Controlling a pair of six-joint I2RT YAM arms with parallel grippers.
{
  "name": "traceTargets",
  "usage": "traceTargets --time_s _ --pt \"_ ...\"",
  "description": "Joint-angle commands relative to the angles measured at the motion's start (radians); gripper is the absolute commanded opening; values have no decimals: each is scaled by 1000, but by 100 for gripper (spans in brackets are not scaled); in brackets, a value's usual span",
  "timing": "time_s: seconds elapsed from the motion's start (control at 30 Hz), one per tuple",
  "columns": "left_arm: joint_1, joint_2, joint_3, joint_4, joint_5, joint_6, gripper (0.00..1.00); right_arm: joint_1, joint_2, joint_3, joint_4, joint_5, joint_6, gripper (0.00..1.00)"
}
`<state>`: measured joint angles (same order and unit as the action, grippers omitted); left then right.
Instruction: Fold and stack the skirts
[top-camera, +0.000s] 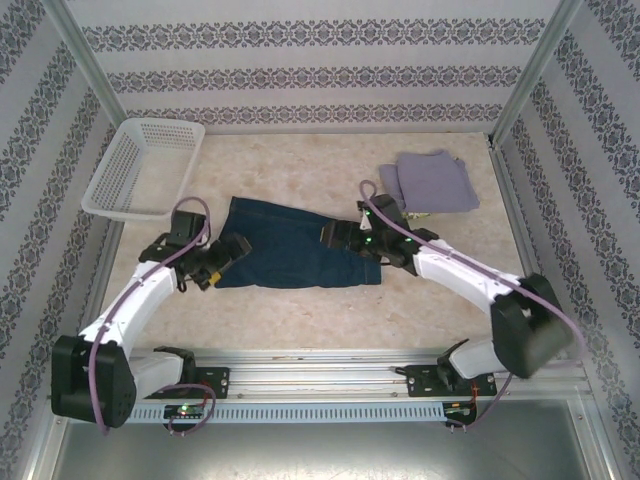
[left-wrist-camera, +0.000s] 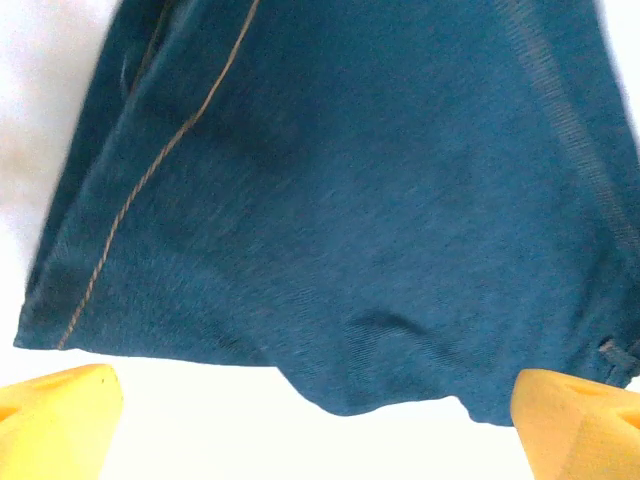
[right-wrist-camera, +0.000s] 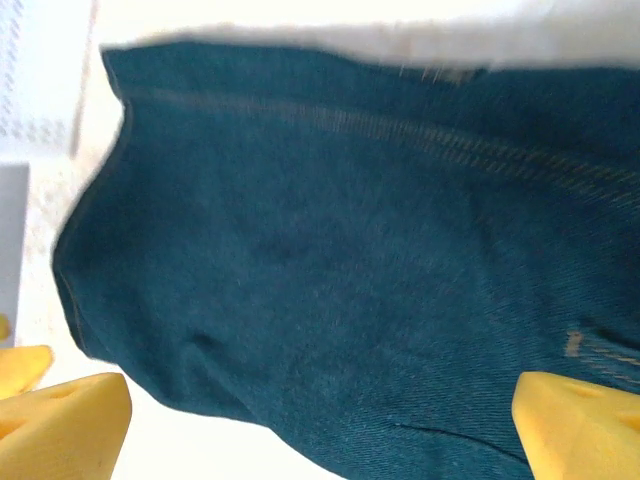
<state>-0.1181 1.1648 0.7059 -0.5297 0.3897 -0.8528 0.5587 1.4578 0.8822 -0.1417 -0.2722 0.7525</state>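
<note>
Left gripper (top-camera: 230, 252) gaping and empty at the left end of the denim skirt (top-camera: 295, 258), right gripper (top-camera: 338, 236) likewise toward the right end, long axis left-right.

left arm (top-camera: 140, 290) elbow bent, reaching forward and inward | left end effector (top-camera: 225, 252) low, jaws spread wide, yellow fingertips (left-wrist-camera: 60, 410) well apart | right arm (top-camera: 470, 275) stretched inward | right end effector (top-camera: 338, 236) low, jaws spread wide, facing left end effector
</note>
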Motion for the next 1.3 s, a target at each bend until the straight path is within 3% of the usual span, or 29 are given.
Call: traceTargets --time_s 0.0,0.23,0.47,0.67,0.9,1.0,1.13,1.27 --pt "-9 47 -36 220 112 -131 100 18 73 44 57 -82 -4 98" --pt "-12 85 9 240 78 -102 100 21 148 22 45 -61 18 98" --pt "-23 168 -109 390 110 -163 100 -10 142 -7 -23 12 59 98" --pt "7 176 -125 177 9 7 100 -98 98 -78 -84 73 82 98" --pt "118 250 -83 69 -25 194 100 -161 142 -64 -103 -9 -14 98" --pt "118 234 -17 31 32 204 100 -142 117 -34 -78 -55 -35 98" --pt "115 94 90 -30 181 157 100 -112 14 -21 -93 -48 -50 98" --pt "108 -3 224 -103 118 176 100 -109 -98 -75 -18 20 -4 98"
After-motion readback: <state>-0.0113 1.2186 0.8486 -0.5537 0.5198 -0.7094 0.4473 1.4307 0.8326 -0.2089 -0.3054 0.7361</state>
